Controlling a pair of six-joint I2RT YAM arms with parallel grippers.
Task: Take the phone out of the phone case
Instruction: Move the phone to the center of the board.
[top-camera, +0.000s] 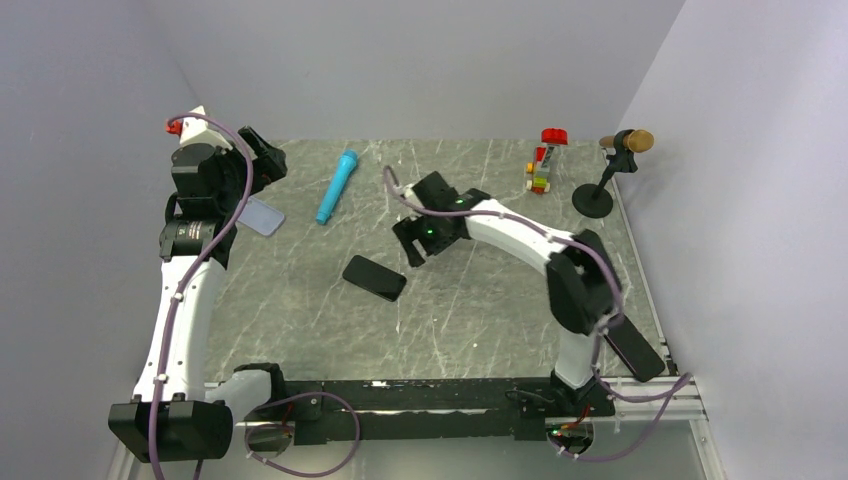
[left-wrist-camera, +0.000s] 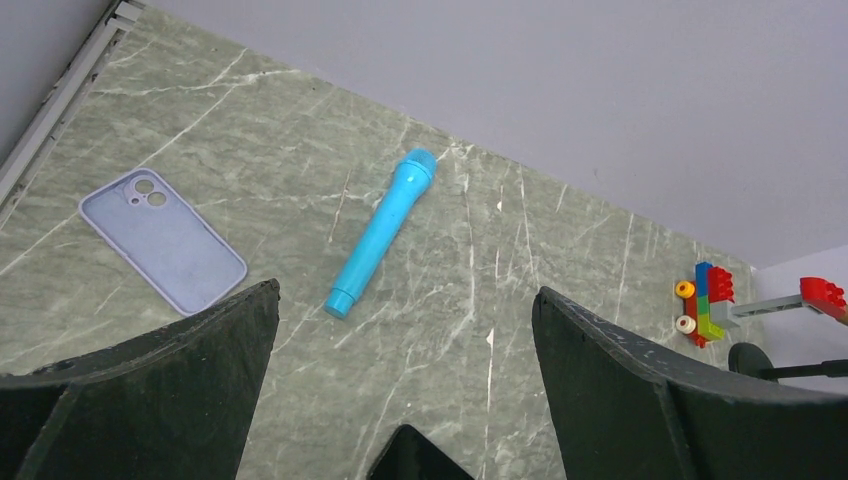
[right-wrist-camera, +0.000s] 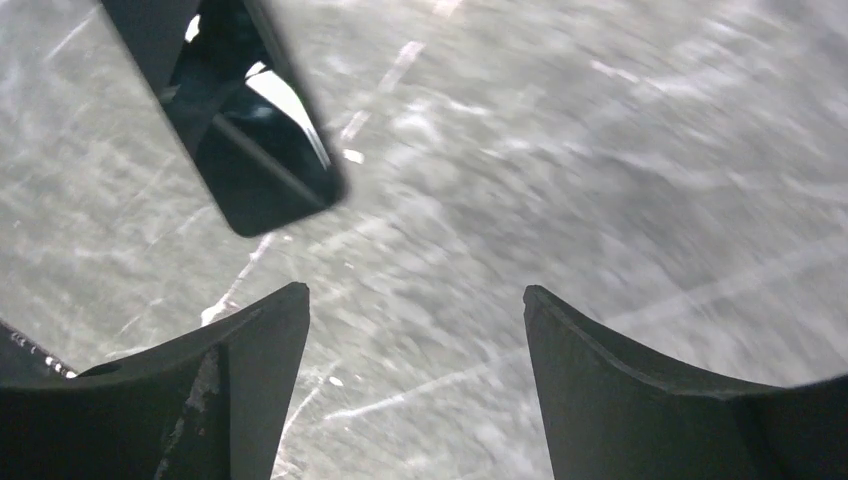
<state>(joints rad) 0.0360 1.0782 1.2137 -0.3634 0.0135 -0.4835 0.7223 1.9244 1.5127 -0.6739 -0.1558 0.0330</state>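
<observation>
The pale blue-grey phone case (top-camera: 262, 216) lies flat and empty at the table's left edge, camera cutout visible in the left wrist view (left-wrist-camera: 163, 240). The black phone (top-camera: 375, 277) lies flat near the table's middle, apart from the case; its corner shows in the left wrist view (left-wrist-camera: 415, 462) and its end in the right wrist view (right-wrist-camera: 250, 130). My left gripper (top-camera: 264, 158) is raised over the far left, behind the case, open and empty (left-wrist-camera: 405, 290). My right gripper (top-camera: 413, 245) hovers just right of the phone's far end, open and empty (right-wrist-camera: 415, 291).
A blue toy microphone (top-camera: 337, 187) lies at the back, right of the case, also in the left wrist view (left-wrist-camera: 381, 232). A stack of toy bricks (top-camera: 542, 165) and a small microphone on a black stand (top-camera: 610, 170) stand at the back right. Walls enclose the table.
</observation>
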